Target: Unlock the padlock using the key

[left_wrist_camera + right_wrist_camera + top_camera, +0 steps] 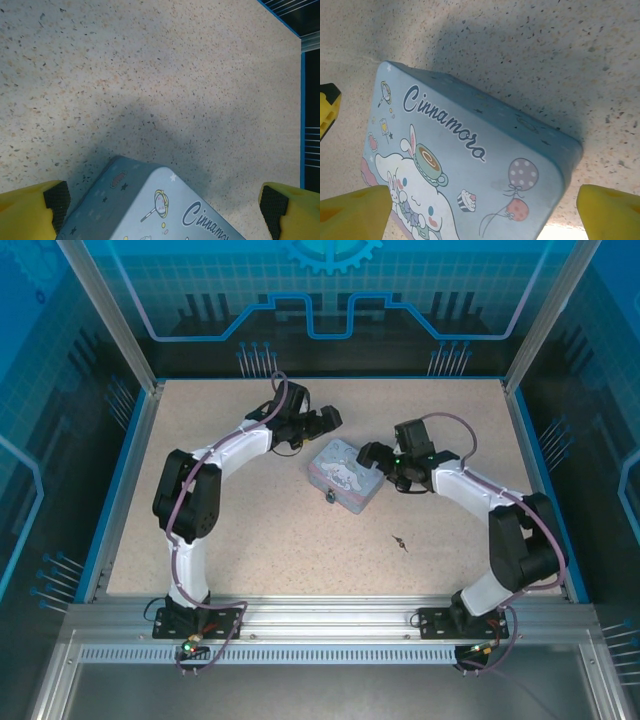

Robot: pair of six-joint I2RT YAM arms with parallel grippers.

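Note:
The padlock point(331, 496) is a tiny dark speck hanging at the near edge of the pale blue cartoon tin point(345, 475). The key point(400, 541), a thin dark sliver, lies on the table nearer the front, to the right of the tin. My left gripper point(324, 426) hovers open at the tin's far left corner; its wrist view has the yellow fingers point(30, 212) spread wide on either side of that corner of the tin point(150, 200). My right gripper point(377, 456) hovers open at the tin's right end, its fingers point(355, 212) wide apart over the lid point(470, 150). Nothing is held.
The speckled beige table point(250, 530) has a blue raised rim point(120, 490) on its sides and back. An aluminium rail point(330, 620) runs along the front by the arm bases. A black-and-yellow fingertip point(327, 107) of the left gripper shows at the right wrist view's left edge.

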